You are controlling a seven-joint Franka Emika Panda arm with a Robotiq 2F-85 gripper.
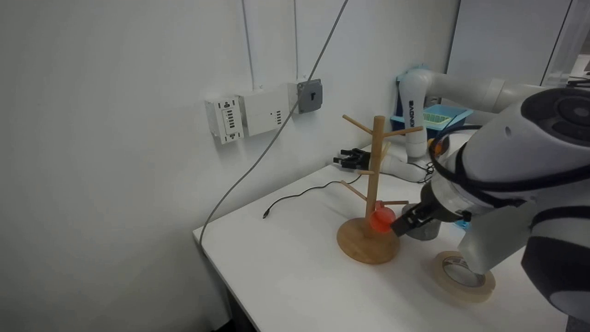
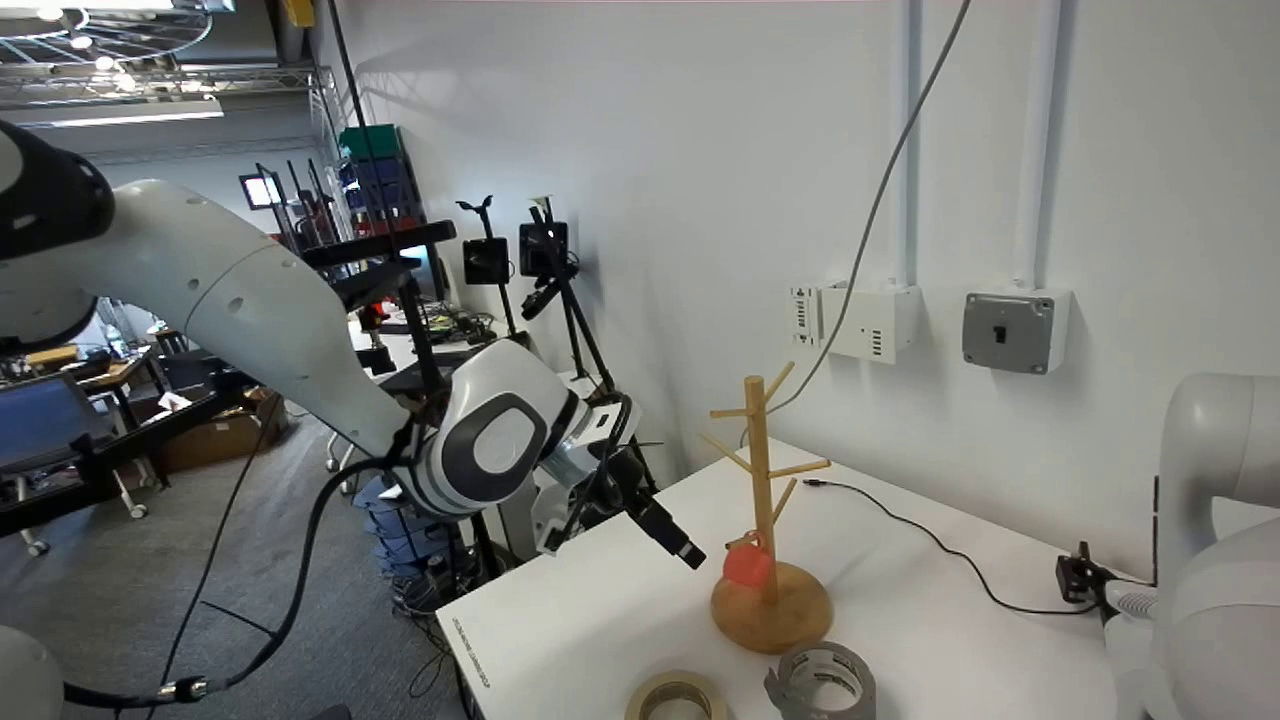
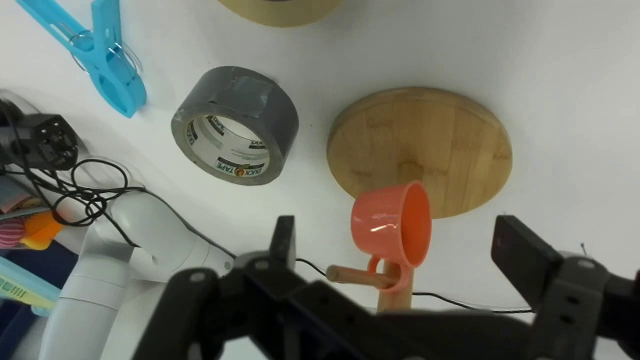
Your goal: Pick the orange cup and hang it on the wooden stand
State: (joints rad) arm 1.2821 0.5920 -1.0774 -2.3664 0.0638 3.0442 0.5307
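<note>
Orange cup (image 3: 382,222) hangs by its handle from a low peg of the wooden stand (image 3: 450,150), near the gripper (image 3: 400,245), whose two fingers (image 3: 283,242) are spread well apart. In the wrist view, one finger stands to either side of the cup, toward nine and three o'clock, and the cup is tipped, its mouth facing three. In an exterior view a gap parts the fingertips (image 2: 690,554) from the cup, which sits at three o'clock from them. Outward from the cup in the wrist view, the stand's round base shows at one o'clock; the grey tape roll (image 3: 255,100) is at ten, with a light blue clothespin (image 3: 100,57) farther along the same line; the beige tape ring (image 3: 285,12), partly out of view, is at eleven. Well apart, at nine, is another white arm (image 3: 152,225). Stand and tape rest on a white table (image 1: 286,267), and in an exterior view a grey switch box (image 1: 311,96) is mounted on the wall (image 1: 115,138) at eleven o'clock from the stand.
</note>
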